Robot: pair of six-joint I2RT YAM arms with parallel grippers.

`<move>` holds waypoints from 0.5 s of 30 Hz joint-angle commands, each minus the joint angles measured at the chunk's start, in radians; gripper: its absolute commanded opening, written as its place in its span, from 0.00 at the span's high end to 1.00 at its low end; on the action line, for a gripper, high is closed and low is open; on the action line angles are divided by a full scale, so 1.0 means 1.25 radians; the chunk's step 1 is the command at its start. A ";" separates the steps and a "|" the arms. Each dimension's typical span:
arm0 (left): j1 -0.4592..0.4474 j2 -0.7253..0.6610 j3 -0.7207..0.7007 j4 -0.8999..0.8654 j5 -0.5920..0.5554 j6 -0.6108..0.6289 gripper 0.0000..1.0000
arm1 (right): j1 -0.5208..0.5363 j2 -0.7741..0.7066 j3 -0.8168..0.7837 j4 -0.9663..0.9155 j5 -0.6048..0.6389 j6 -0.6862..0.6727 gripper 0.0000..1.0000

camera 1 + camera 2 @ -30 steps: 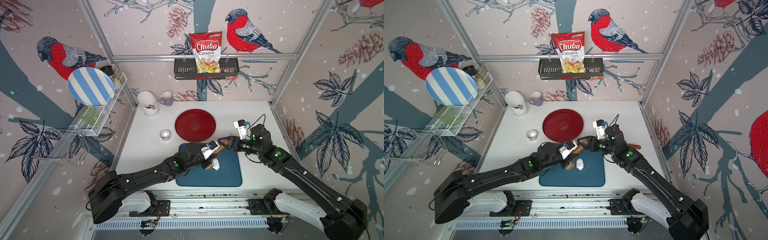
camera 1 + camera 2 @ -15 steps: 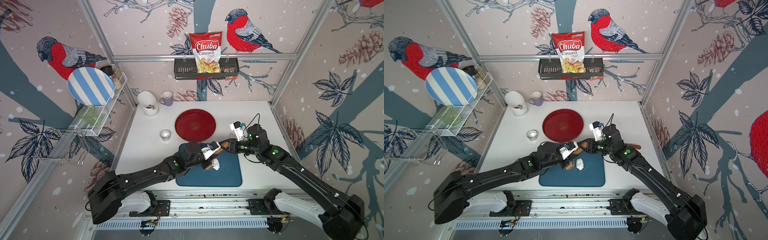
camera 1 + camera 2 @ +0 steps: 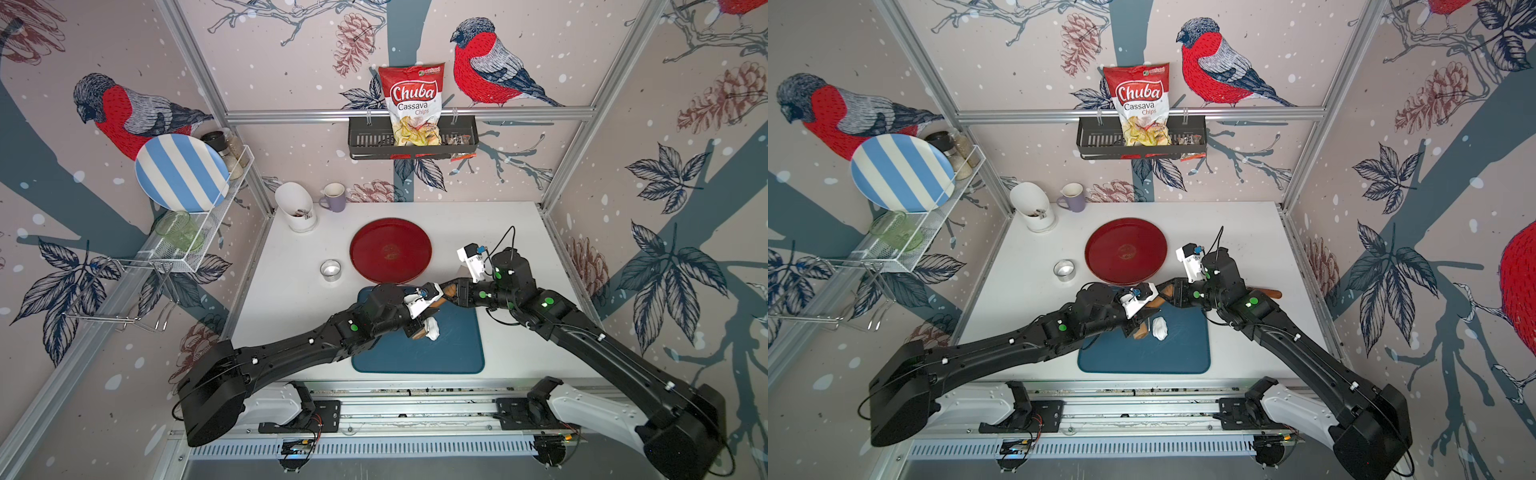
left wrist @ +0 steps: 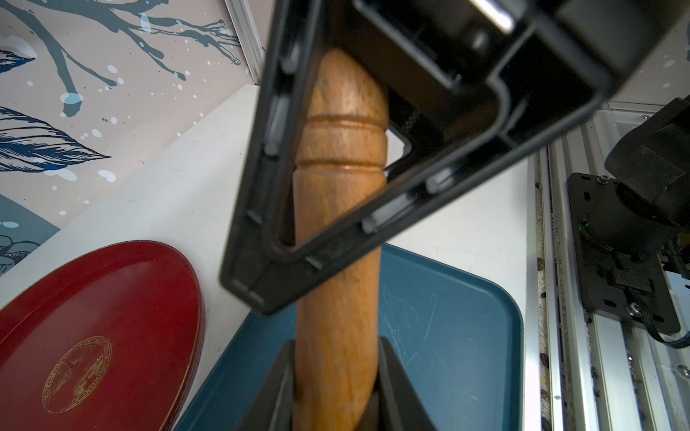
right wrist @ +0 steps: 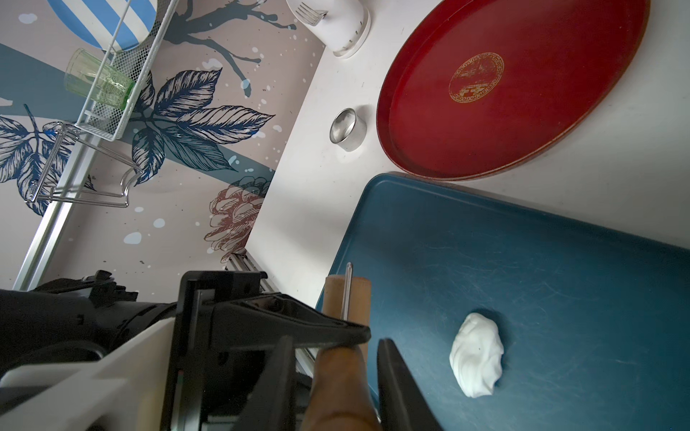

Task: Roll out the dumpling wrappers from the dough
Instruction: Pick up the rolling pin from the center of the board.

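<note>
Between left gripper (image 3: 1136,327) and right gripper (image 3: 1173,291): wooden rolling pin (image 4: 338,328), clamped at both ends. Shows in left wrist view with left fingers (image 4: 395,388) pressed on either side of handle, so closed on rolling pin. Runs on from there through right gripper's frame, grooved handle end pinched between its jaws; reads as closed on rolling pin too. Same in right wrist view: handle wedged between right fingers (image 5: 399,384), left gripper's finger crossing just ahead. Slants over far edge of blue tray (image 3: 1142,359) in both top views, near end at left gripper, far end at right gripper. Cannot tell whether pin touches tray. Just beside left gripper, on side toward right arm: dough (image 3: 1160,328), white egg-like lump, lying on tray, close to pin's near end but apart from it. Sits nearer robot base than right gripper, clear of both grippers, not flattened. Beyond both grippers, toward back wall: red plate (image 3: 1125,251) on white table (image 3: 1246,232), near tray. Off left gripper's outer side, next to plate: metal ring (image 3: 1064,270), standing on table, apart from plate.
</note>
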 commanded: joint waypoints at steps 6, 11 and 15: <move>-0.006 0.001 0.011 0.036 0.011 0.007 1.00 | 0.006 0.002 0.006 -0.001 -0.003 -0.018 0.78; -0.009 0.005 0.015 0.038 0.014 0.009 1.00 | 0.011 0.010 0.007 -0.001 -0.003 -0.019 0.73; -0.011 0.010 0.019 0.038 0.016 0.009 1.00 | 0.014 0.015 0.008 -0.001 -0.003 -0.020 0.73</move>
